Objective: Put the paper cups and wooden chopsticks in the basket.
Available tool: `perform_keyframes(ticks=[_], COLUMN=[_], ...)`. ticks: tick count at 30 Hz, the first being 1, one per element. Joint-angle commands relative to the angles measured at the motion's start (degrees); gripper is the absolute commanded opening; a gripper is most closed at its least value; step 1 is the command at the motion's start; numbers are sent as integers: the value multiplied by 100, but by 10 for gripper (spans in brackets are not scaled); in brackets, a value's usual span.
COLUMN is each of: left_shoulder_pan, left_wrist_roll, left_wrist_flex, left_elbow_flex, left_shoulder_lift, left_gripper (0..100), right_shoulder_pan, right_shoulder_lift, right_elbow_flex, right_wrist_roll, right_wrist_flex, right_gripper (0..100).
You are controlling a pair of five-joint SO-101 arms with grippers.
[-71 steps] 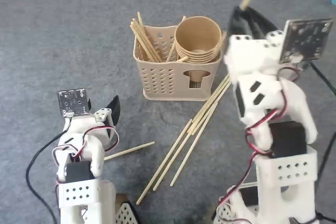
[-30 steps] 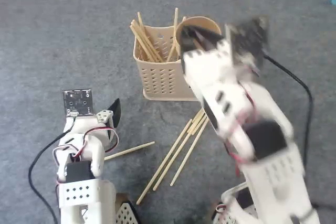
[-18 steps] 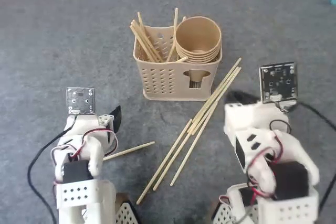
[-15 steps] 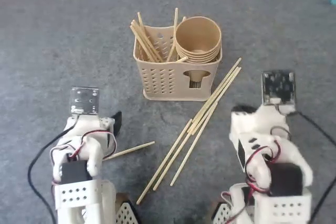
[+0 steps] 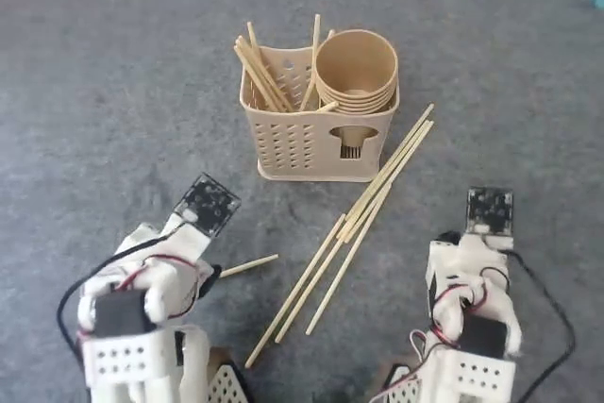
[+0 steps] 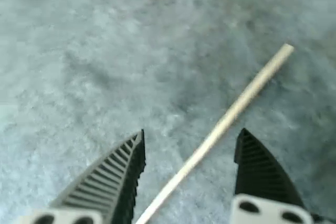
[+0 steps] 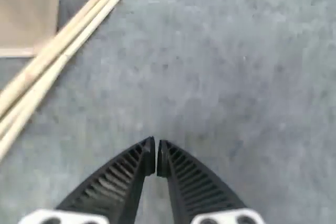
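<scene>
The left claw (image 6: 192, 134) has tipped down and is spread wide over the lone chopstick (image 6: 231, 116) on the carpet (image 6: 79, 51). The right claw (image 7: 156, 148), pinched shut and empty, has pulled back from the basket (image 5: 297, 143). The basket holds the paper cups (image 5: 356, 68) and 1 newly added upright chopstick (image 5: 315, 44).

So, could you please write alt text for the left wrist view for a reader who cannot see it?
The left gripper is open above grey carpet, with one wooden chopstick lying diagonally between its two dark ridged fingers. Neither finger touches the chopstick.
</scene>
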Motion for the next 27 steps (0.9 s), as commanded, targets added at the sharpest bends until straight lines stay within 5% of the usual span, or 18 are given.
perform_keyframes(ticks=[1, 8, 14, 27], left_shoulder_pan=[624, 1152, 1609, 1793], left_wrist_roll=[-26, -519, -1275, -879], left_wrist_flex=[44, 615, 651, -2163], left_elbow_flex=[-892, -2527, -2396, -356], left_shoulder_lift=[1495, 4413, 5055, 4818], left_gripper=[261, 258, 173, 170], right_shoulder_pan=[84, 31, 57, 75], right_shoulder_lift=[-154, -154, -154, -154], right_elbow_flex=[97, 105, 105, 105], right_wrist_roll=[88, 404, 404, 413], right_wrist_flex=[57, 251, 251, 259], right_gripper=[19, 19, 19, 19])
